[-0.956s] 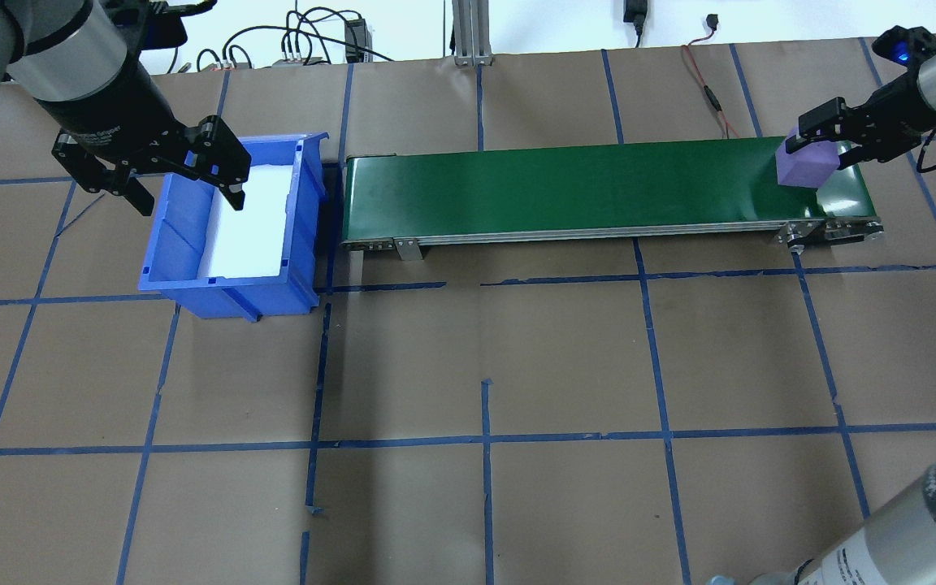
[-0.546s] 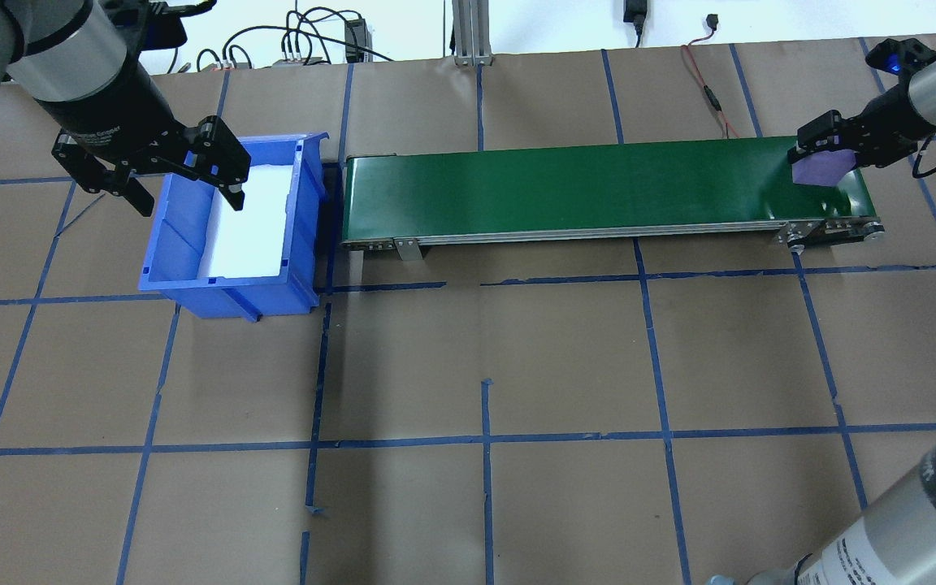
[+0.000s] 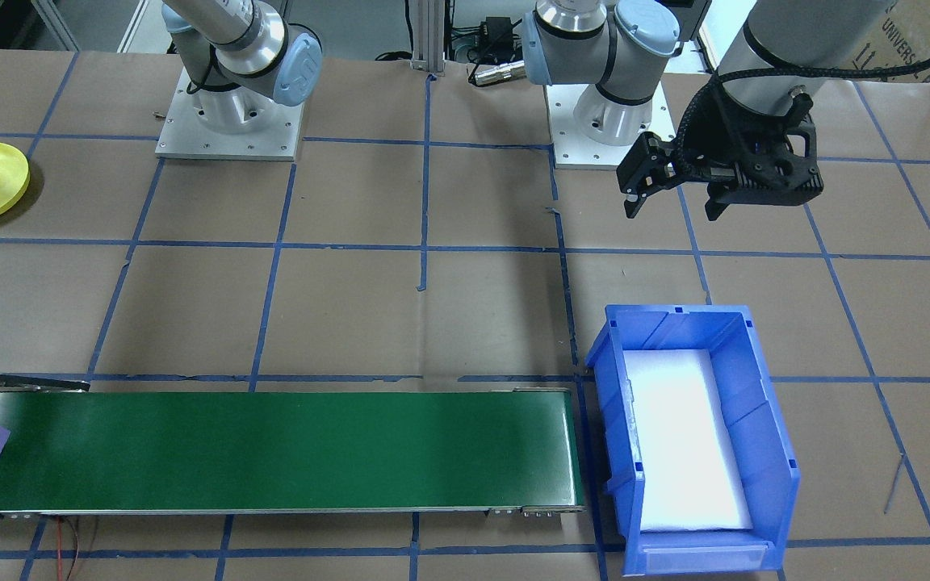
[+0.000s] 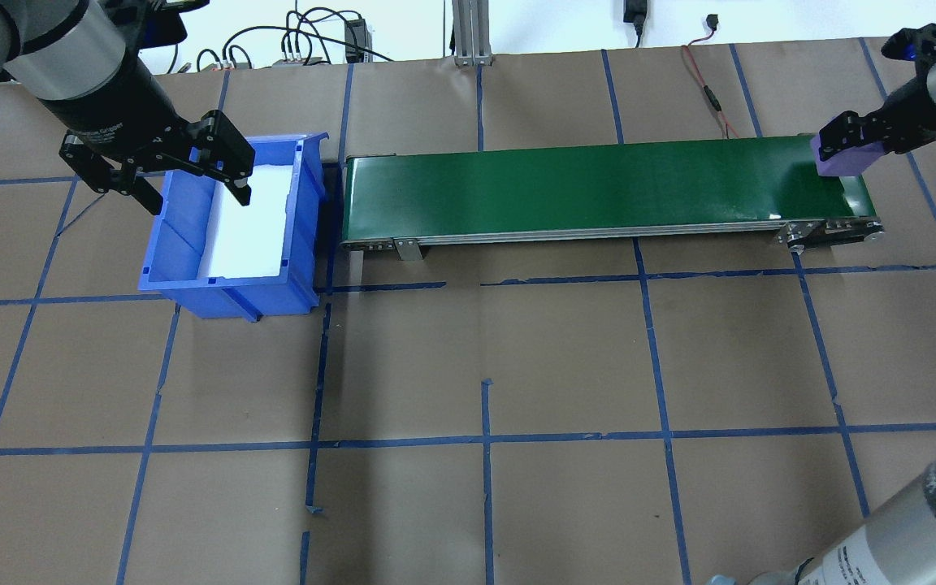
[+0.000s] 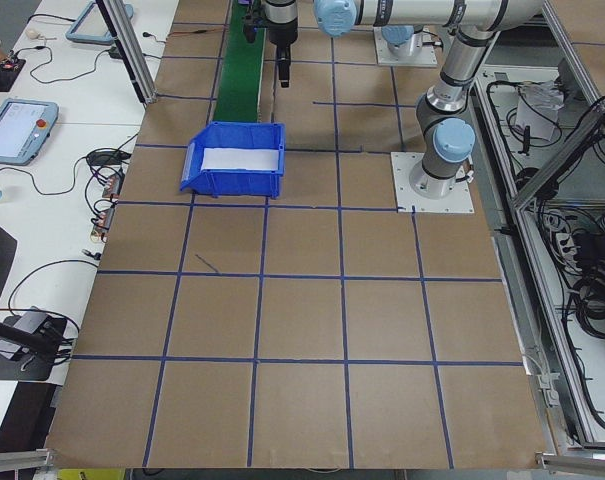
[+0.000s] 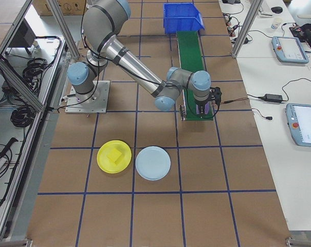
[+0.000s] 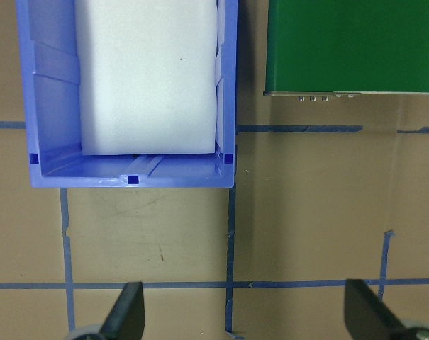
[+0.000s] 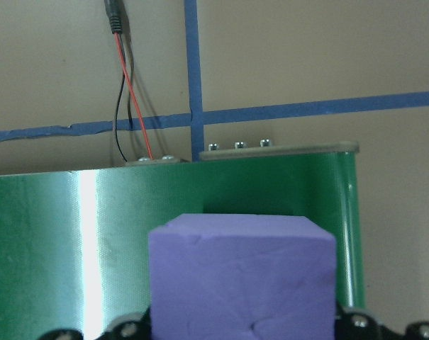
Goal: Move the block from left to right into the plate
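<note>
The purple block [image 4: 842, 161] hangs over the right end of the green conveyor belt [image 4: 598, 183], with my right gripper [image 4: 850, 140] shut on it. In the right wrist view the block [image 8: 242, 276] fills the lower middle, above the belt's end. A yellow plate [image 6: 114, 157] holding a yellow block and a bare light blue plate [image 6: 153, 163] lie on the table near the right arm's base. My left gripper [image 4: 196, 199] is open and holds nothing, hovering beside the blue bin [image 4: 305, 227].
The blue bin has a white foam liner [image 7: 147, 78] and stands at the belt's left end. Red and black wires [image 8: 125, 92] run behind the belt's right end. Blue tape lines grid the brown table. Both arm bases [image 3: 231, 121] stand at the table's back.
My right gripper has carried the purple block rightward along the belt to its very end. The left gripper has barely moved beside the bin and stays open.
</note>
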Controlling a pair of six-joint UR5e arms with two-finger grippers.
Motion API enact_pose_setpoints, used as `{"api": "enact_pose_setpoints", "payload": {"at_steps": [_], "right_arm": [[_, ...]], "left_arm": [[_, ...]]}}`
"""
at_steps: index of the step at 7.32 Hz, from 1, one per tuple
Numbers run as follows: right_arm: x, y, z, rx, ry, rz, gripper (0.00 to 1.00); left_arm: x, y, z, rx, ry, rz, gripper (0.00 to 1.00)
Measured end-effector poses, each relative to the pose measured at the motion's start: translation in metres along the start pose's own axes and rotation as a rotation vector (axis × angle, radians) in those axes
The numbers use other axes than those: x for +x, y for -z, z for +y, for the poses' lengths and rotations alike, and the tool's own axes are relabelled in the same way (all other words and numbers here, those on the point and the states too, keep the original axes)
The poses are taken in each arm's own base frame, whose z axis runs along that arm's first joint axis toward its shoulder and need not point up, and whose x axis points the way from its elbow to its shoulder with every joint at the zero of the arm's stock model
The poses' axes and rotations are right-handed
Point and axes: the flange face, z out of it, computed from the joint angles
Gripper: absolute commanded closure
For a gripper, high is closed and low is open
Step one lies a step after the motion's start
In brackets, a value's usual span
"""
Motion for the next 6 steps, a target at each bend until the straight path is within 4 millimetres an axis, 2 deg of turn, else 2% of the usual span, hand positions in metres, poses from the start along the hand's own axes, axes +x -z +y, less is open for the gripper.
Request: {"api": "enact_pose_setpoints", "payload": {"at_steps": [1,2,4,5,6], "right_arm": [[0.008,0.021,0.012,-0.029,0.025,0.041,0.68],[0.030,0.038,0.028,-0.068,0.044,0.076,0.68],[0.115,0.066,0.081,-0.134,0.047,0.098,0.68],[0.153,0.081,0.116,-0.154,0.070,0.109,0.68],[0.189,0.087,0.162,-0.175,0.075,0.104,0.68]], "left_arm": [[-0.001,0.000,0.000,-0.003,0.002,-0.003,0.00],[-0.002,0.001,0.001,-0.006,0.003,-0.006,0.00],[-0.002,0.003,0.003,-0.012,0.002,-0.011,0.00],[-0.002,0.004,0.005,-0.013,0.002,-0.019,0.00],[-0.003,0.005,0.007,-0.012,0.001,-0.028,0.00]]}}
